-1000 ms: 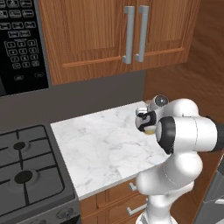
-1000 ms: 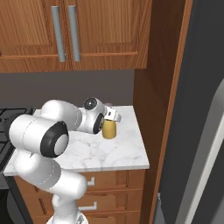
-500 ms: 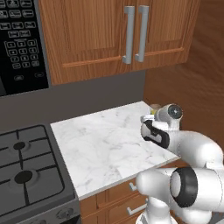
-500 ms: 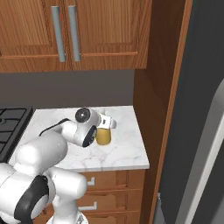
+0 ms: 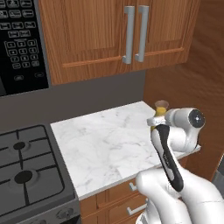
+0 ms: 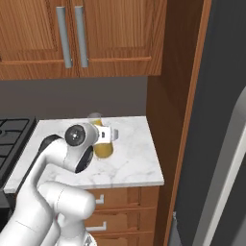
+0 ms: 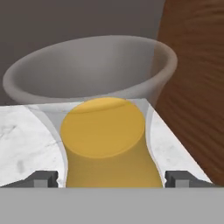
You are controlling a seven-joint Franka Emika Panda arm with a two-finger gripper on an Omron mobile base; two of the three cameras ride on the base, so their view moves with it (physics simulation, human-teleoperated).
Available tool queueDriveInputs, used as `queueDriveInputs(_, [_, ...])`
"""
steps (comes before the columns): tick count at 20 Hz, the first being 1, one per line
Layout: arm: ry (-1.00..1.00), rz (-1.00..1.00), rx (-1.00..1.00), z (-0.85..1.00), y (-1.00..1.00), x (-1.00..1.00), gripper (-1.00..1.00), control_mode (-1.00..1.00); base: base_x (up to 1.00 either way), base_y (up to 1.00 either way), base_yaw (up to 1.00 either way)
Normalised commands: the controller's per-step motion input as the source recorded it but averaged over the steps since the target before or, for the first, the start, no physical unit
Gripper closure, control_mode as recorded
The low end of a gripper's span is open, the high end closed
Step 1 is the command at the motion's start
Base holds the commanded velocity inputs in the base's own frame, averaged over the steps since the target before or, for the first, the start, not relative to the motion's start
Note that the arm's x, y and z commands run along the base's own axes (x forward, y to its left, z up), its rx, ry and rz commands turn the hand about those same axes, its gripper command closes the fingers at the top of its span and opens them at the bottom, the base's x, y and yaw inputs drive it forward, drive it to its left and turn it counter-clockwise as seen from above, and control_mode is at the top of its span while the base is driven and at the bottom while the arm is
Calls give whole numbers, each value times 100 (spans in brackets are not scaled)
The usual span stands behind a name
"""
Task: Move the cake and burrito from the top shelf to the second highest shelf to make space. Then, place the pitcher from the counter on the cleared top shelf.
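Simulated kitchen: white marbled counter (image 5: 105, 140) between a black stove (image 5: 26, 175) on the left and a wooden side panel (image 6: 175, 96) on the right, wood cabinets (image 5: 113, 35) above. Pitcher (image 7: 105, 144) tilted, held above the right of the slab, near the panel. Gripper (image 7: 111, 178) level with the neck, one dark fingertip either side; clamped on the glass. Orange liquid up to the narrow neck, flared mouth uncovered. Likely trouble: more tilt on lifting and juice spills; smooth curved glass could slip; swinging right could knock the panel.
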Motion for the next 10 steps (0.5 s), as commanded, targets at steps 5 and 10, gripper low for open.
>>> queueDriveInputs(5, [0,10,-6,95,34,-66,100,-100,0,0,0])
queueDriveInputs(10, [8,1,-9,56,16,-50,100,-100,0,0,0])
